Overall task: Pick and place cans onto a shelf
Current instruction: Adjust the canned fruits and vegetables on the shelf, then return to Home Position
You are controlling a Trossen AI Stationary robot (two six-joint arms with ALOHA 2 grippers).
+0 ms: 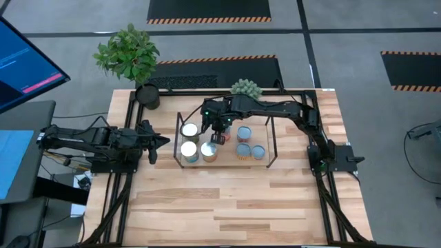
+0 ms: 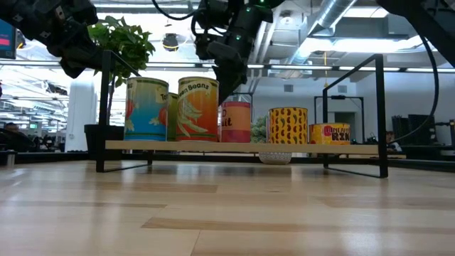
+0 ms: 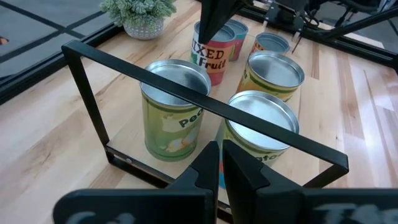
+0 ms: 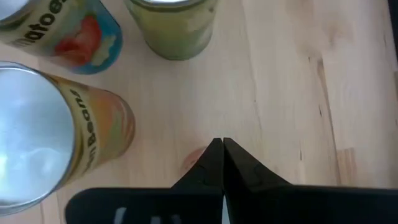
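The shelf (image 1: 224, 161) is a light-wood board with black wire end frames (image 3: 205, 102), and it carries several cans. My right gripper (image 1: 219, 133) is shut and points down over the red "Mixed Fruit" can (image 3: 211, 55), which stands upright mid-shelf (image 2: 236, 121). Beside that can stand an orange beans can (image 4: 93, 134), a blue tomato can (image 2: 146, 109) and a green can (image 3: 171, 118). A yellow can (image 2: 288, 124) and a short can (image 2: 329, 133) stand further right. My left gripper (image 3: 221, 152) is shut and empty, just outside the shelf's left frame (image 1: 164, 142). My right gripper's shut fingers (image 3: 214, 22) come from above, pointing down, with their tips at the top rim (image 3: 208, 42) of the red can. I cannot tell whether they touch it. The can stands upright on the shelf board.
A black plant pot (image 1: 147, 95) with a leafy plant stands at the table's far left. A small white pot with a succulent (image 1: 246, 88) stands behind the shelf. A monitor (image 1: 27, 65) is off the left edge. Open plank tabletop (image 1: 227, 207) lies on the shelf's near side.
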